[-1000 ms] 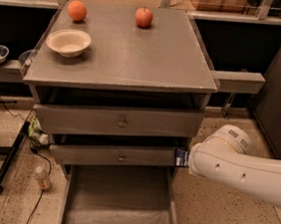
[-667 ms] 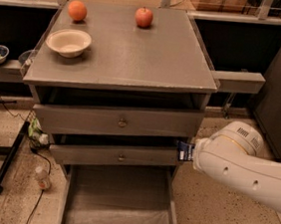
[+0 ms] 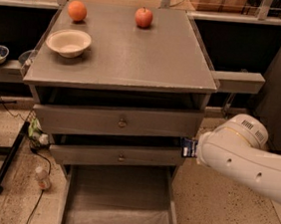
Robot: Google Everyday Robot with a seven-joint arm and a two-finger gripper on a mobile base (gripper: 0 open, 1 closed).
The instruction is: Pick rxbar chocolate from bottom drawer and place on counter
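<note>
Though my white arm [image 3: 248, 158] covers most of it, my pincer [image 3: 196, 150] is clenched. The pincer sits at the arm's left tip, just off the right end of the middle drawer [image 3: 118, 156]. The rxbar chocolate [image 3: 189, 147] is right at that tip, with its dark wrapper and pale print facing the camera. It stands roughly upright, level with the gap between the top drawer [image 3: 119, 123] and the middle drawer. It overlaps the cabinet's right front corner post. I cannot tell whether it touches the post. The bar is well below the surface [image 3: 151, 60] and above the bottom drawer [image 3: 117, 194].

The bottom drawer is pulled out toward the camera. Its grey floor shows, bare up to its front edge. The top and middle drawers are each pulled out slightly, and each has a small round knob at centre.

On the surface, an orange [image 3: 77, 11] is at the back left corner. An apple [image 3: 144, 17] is by the back edge, right of the orange and well apart from it. A pale bowl [image 3: 68, 42] is upright near the left edge, in front of the orange. A narrow side shelf [image 3: 239, 82] sticks out from the right edge of the surface, above my arm. A small bottle [image 3: 42, 178] lies on the floor left of the cabinet.
</note>
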